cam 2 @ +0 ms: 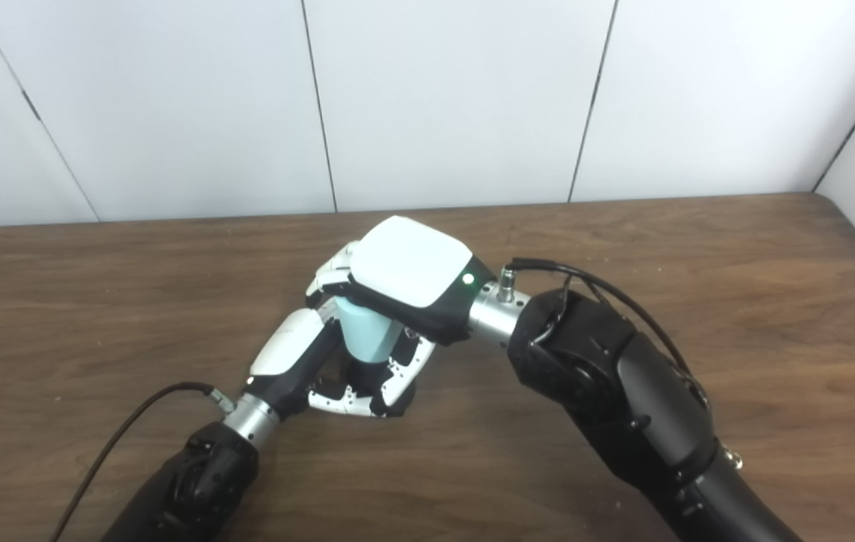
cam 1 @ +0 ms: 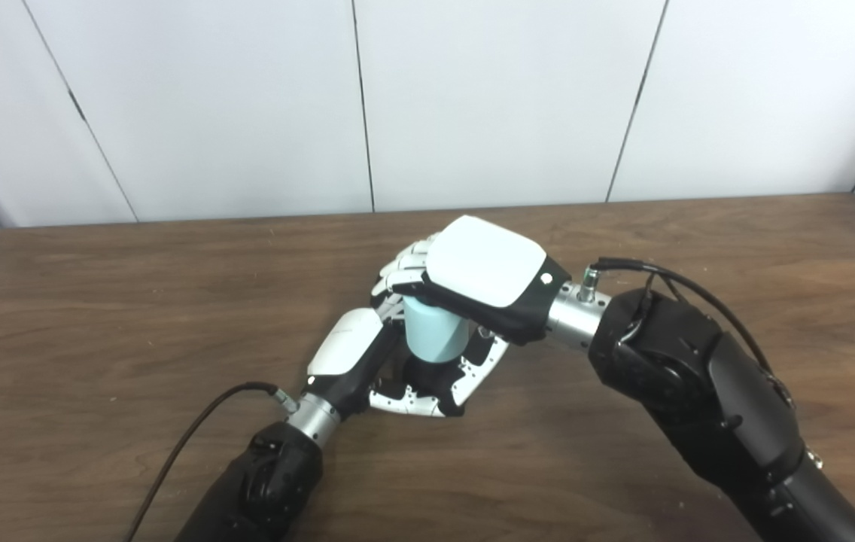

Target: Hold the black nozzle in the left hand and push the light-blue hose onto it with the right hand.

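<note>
My left hand (cam 1: 367,369) rests low on the table near its middle, its fingers curled around the black nozzle (cam 1: 421,370), of which only a dark bit shows between them. Directly above, my right hand (cam 1: 473,271) grips the light-blue hose (cam 1: 433,331) from the top, palm down. The hose stands upright with its lower end meeting the nozzle inside the left hand's grasp. How far the hose sits over the nozzle is hidden by the fingers. In the right eye view the same hose (cam 2: 366,331) shows below the right hand (cam 2: 405,267).
The brown wooden table (cam 1: 96,316) stretches to both sides of the hands. White wall panels (cam 1: 473,98) stand behind its far edge. A black cable (cam 1: 187,436) runs from the left wrist toward the bottom edge.
</note>
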### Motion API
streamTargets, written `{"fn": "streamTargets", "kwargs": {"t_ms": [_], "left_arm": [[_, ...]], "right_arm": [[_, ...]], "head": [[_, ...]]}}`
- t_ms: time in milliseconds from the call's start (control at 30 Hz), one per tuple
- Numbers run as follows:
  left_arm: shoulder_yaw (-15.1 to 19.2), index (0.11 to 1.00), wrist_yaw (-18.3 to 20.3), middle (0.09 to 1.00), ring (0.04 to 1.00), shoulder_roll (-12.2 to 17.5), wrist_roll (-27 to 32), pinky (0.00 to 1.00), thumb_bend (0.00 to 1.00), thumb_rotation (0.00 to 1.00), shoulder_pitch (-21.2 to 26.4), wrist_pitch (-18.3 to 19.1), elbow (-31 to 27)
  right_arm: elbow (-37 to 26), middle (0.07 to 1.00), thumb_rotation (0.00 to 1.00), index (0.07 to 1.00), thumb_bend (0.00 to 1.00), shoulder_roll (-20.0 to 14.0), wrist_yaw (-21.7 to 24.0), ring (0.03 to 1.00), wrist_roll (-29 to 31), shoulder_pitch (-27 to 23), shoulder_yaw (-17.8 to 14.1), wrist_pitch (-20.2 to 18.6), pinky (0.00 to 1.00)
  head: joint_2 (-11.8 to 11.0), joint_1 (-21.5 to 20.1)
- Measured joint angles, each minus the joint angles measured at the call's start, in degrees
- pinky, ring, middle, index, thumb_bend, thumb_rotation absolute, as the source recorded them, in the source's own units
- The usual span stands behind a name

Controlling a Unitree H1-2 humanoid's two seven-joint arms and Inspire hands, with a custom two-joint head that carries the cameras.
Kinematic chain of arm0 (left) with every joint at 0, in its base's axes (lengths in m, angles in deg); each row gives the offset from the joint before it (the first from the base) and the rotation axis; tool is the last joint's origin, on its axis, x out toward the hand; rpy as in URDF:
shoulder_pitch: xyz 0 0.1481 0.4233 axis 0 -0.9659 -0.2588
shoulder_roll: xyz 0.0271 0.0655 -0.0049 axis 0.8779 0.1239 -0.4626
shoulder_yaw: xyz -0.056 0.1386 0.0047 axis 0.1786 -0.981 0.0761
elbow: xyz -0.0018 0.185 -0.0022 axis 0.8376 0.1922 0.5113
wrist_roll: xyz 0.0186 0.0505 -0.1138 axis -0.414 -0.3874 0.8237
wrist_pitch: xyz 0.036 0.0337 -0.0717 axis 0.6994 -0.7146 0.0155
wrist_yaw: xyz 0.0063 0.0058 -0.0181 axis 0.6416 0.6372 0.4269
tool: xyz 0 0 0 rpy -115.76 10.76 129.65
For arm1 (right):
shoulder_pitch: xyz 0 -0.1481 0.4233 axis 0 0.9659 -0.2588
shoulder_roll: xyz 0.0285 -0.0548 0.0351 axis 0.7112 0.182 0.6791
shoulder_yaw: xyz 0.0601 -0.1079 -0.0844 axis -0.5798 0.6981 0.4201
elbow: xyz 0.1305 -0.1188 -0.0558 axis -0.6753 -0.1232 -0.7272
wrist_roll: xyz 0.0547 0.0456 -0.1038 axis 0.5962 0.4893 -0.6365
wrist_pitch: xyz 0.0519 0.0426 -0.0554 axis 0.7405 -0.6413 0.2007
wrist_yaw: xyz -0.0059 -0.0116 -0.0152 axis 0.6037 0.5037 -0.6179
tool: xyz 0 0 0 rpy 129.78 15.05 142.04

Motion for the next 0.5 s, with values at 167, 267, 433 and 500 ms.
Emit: {"fn": "streamTargets", "kwargs": {"t_ms": [167, 267, 433, 500], "left_arm": [[0.0, 0.419, 0.0, 0.914, 1.0, 0.0, 0.0, 1.0, 0.76, 0.51, 0.0, 0.0, 0.0], [0.0, 0.419, 0.1, 0.914, 1.0, 0.0, 0.0, 1.0, 0.76, 0.51, 0.0, 0.0, 0.0], [0.0, 0.419, 0.1, 0.914, 1.0, 0.0, 0.1, 1.0, 0.75, 0.51, 0.0, 0.0, 0.0], [0.0, 0.418, 0.2, 0.914, 1.0, 0.0, 0.1, 1.0, 0.75, 0.51, 0.0, 0.0, 0.0]], "right_arm": [[0.0, 0.995, 0.36, 0.936, 0.89, -0.1, -0.1, 0.992, 0.2, 0.4, -1.0, 0.3, 0.99], [0.0, 1.0, 0.39, 0.982, 0.88, 0.1, -2.2, 0.999, -0.7, 1.1, -2.4, 0.8, 1.0], [0.3, 1.0, 0.44, 1.0, 0.86, 1.3, -11.4, 1.0, -3.8, 2.0, -3.9, 4.3, 1.0], [0.7, 1.0, 0.47, 1.0, 0.86, 1.8, -14.4, 1.0, -4.9, 2.0, -3.9, 5.9, 1.0]], "head": [[-0.3, -0.3], [-0.3, -0.3], [-0.3, -0.2], [-0.2, -0.2]]}}
